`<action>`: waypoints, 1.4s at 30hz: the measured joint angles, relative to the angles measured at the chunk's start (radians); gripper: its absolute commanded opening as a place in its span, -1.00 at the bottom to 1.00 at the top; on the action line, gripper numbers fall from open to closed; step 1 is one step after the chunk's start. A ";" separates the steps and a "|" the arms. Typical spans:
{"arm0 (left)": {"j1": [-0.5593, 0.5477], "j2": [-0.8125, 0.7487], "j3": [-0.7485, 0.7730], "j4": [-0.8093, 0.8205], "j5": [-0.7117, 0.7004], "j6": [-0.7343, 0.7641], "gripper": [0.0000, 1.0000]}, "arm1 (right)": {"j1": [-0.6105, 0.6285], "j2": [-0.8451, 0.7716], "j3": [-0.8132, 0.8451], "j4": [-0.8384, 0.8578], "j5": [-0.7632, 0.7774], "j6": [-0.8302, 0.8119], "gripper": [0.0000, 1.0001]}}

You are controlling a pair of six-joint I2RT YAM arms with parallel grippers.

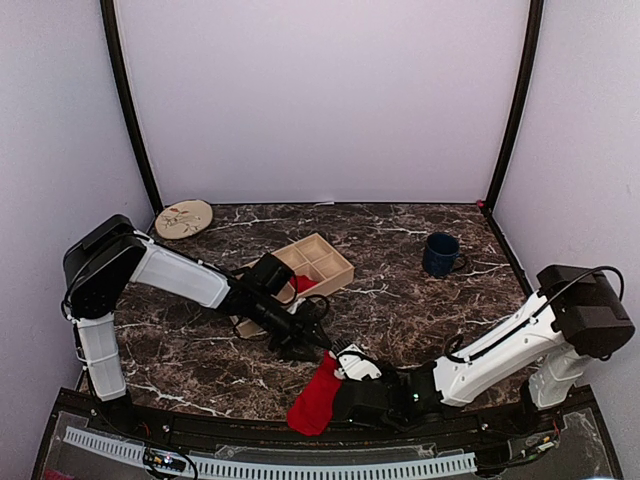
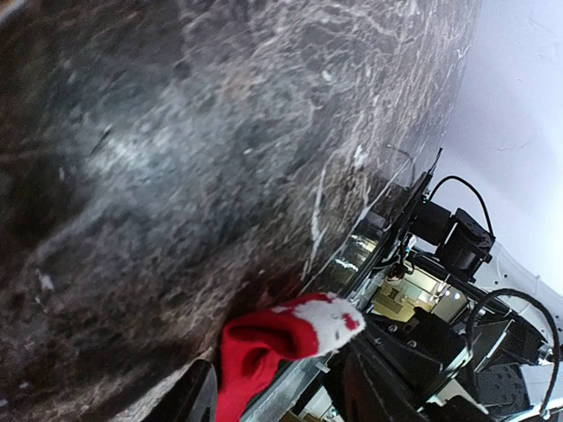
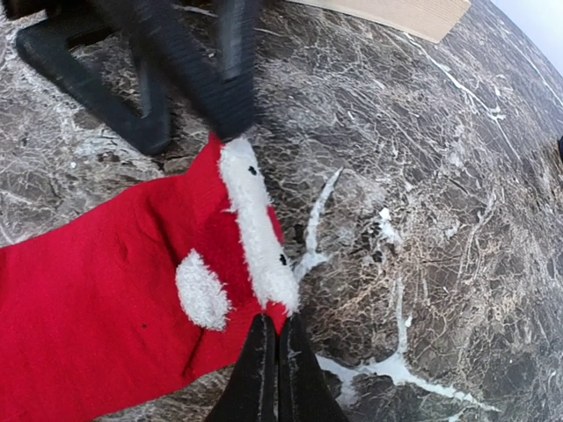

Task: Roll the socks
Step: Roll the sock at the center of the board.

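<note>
With the right gripper (image 3: 271,352) shut, tips touching the white fluffy cuff (image 3: 255,220) of the red fabric sock (image 3: 88,308), the left gripper (image 1: 322,340) — jaws apart over that cuff — should pinch deep before rolling.

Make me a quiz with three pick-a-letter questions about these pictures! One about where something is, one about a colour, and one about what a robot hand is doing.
1. Where does the blue mug stand?
A. Far back on the right of the table
B. At the near edge, in the middle
C. At the near left corner

2. What colour is the sock?
A. Green
B. Yellow
C. Red with fluffy white trim

3. How are the right gripper fingers?
A. Spread wide
B. Pressed shut
C. Closed around the mug

Answers:
1 A, since the top view shows the mug far back on the right.
2 C, since the right wrist view shows red cloth with a white cuff.
3 B, since its own camera shows the two fingers touching each other at the cuff's edge.
</note>
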 measured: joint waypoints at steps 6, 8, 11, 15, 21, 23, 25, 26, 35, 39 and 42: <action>0.000 0.012 0.069 0.009 0.010 -0.030 0.53 | 0.015 0.012 0.017 0.000 0.013 -0.014 -1.00; 0.000 0.020 0.082 0.013 0.018 -0.032 0.55 | 0.018 0.014 0.021 0.000 0.017 -0.019 -1.00; 0.000 0.031 0.085 0.012 0.038 -0.035 0.54 | 0.021 0.022 0.030 0.000 0.024 -0.027 -1.00; 0.000 0.039 0.085 -0.013 0.059 -0.020 0.48 | 0.023 0.029 0.037 0.002 0.032 -0.035 -1.00; 0.000 0.040 0.072 -0.041 0.077 0.001 0.15 | 0.024 0.045 0.047 0.003 0.041 -0.047 -1.00; 0.000 0.040 0.072 -0.053 0.081 0.007 -0.01 | 0.024 0.046 0.048 0.002 0.043 -0.048 -1.00; 0.000 0.040 0.072 -0.064 0.085 0.018 -0.18 | 0.024 0.047 0.049 0.002 0.045 -0.048 -1.00; 0.000 0.040 0.071 -0.067 0.087 0.021 -0.31 | 0.024 0.047 0.049 0.002 0.045 -0.048 -1.00; 0.000 0.046 0.052 -0.068 0.114 0.035 -1.00 | 0.024 0.053 0.060 -0.002 0.051 -0.040 -1.00; 0.000 0.048 0.044 -0.061 0.125 0.039 -1.00 | 0.024 0.056 0.060 -0.006 0.052 -0.027 -1.00; 0.000 0.048 0.038 -0.054 0.122 0.041 -1.00 | 0.024 0.057 0.061 -0.014 0.052 -0.015 -1.00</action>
